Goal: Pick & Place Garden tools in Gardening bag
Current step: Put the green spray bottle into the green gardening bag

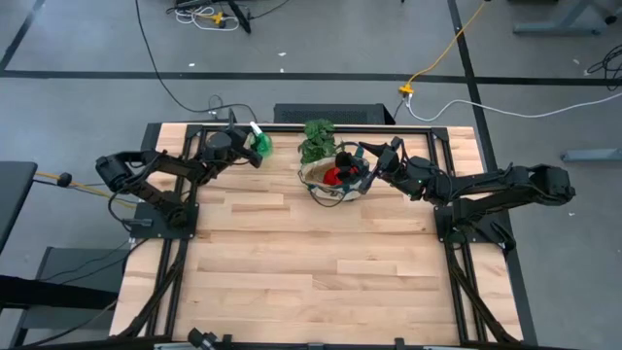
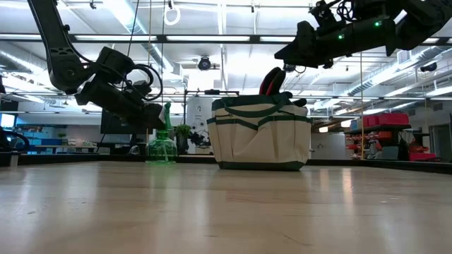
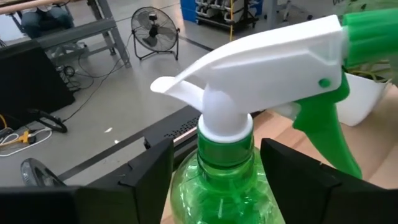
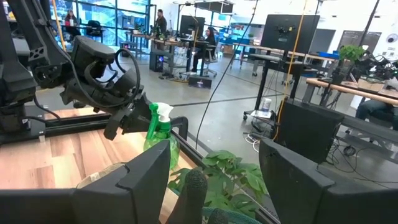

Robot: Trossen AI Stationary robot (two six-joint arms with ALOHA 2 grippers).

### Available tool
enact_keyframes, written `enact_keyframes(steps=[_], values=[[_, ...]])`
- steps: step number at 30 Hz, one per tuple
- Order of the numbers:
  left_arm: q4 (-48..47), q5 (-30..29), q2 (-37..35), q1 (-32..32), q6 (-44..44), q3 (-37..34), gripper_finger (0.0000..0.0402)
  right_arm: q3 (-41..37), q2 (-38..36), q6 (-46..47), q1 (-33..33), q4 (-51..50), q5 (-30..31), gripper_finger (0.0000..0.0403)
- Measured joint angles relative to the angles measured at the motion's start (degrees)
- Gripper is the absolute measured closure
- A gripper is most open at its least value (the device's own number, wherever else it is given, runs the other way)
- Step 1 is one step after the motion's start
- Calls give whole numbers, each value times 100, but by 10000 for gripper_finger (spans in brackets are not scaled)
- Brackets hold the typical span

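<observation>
Between left gripper [image 3: 214, 186] fingers: green spray bottle [image 3: 224, 168] (white trigger).

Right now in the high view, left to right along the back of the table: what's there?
Left gripper around the green spray bottle → leafy plant → gardening bag → right gripper over the bag.

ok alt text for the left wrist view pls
The green spray bottle with a white trigger head fills the frame, its neck between the left gripper's two open dark fingers, which are not visibly touching it. Behind is the table edge, grey floor and a floor fan.
</observation>
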Motion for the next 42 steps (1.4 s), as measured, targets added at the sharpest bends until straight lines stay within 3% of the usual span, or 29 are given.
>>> enact_keyframes(steps=[9,16,19,23,28,42], values=[[42,196,33,51,83,112,148,0,0,25,0,112,-2,156],[5,388,1141,98,217,764,147,0,0,11,20,138,-2,156],[-302,182,1279,70,336,1019,149,0,0,3,45,97,0,156],[-360,110,1187,76,267,1017,178,0,0,-38,88,85,2,156],[127,352,1117,105,185,1019,265,0,0,-59,94,80,1,156],[-74,1101,1011,113,-289,1012,269,0,0,-151,94,79,13,156]])
